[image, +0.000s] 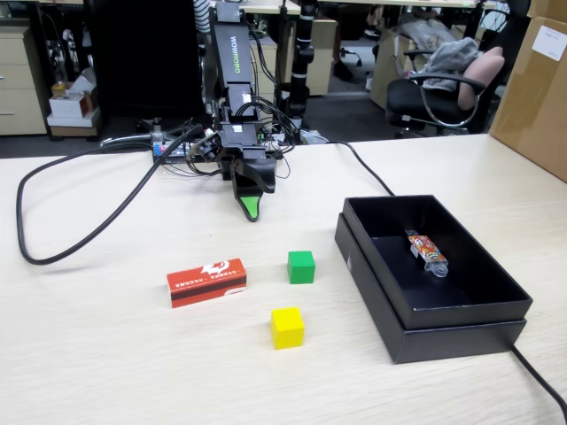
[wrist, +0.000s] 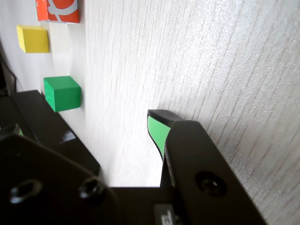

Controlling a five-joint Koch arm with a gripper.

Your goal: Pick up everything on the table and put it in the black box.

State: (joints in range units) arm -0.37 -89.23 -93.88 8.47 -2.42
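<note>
Tabletop (image: 106,363) first: a broad beige wood-grain surface, with a thick black cable (image: 80,199) looping across its left part in the fixed view. On its right side stands the black box (image: 443,332), shallow and matte, its walls upright. Inside, toward the far right wall, lies a small colourful packet (image: 427,252) with clear ends — nothing else is in there.

At the back of the table stands the arm (image: 232,62), black, folded forward and down, with wires bunched around its base. Its gripper (image: 252,211) hangs with the green-lined tip pointing down, close to or touching the wood; from the fixed view I cannot say which. The wrist view shows one green-faced fingertip (wrist: 157,129) against bare wood and, to the left, a gap before the other dark jaw, so the fingers stand parted and hold nothing.

In front of the gripper, three things lie apart from one another on the bare table. The red carton (image: 206,282) with its white logo lies flat on the left. The green cube (image: 301,266) sits just left of the box. The yellow cube (image: 287,327) is nearest the camera, between the other two.
</note>
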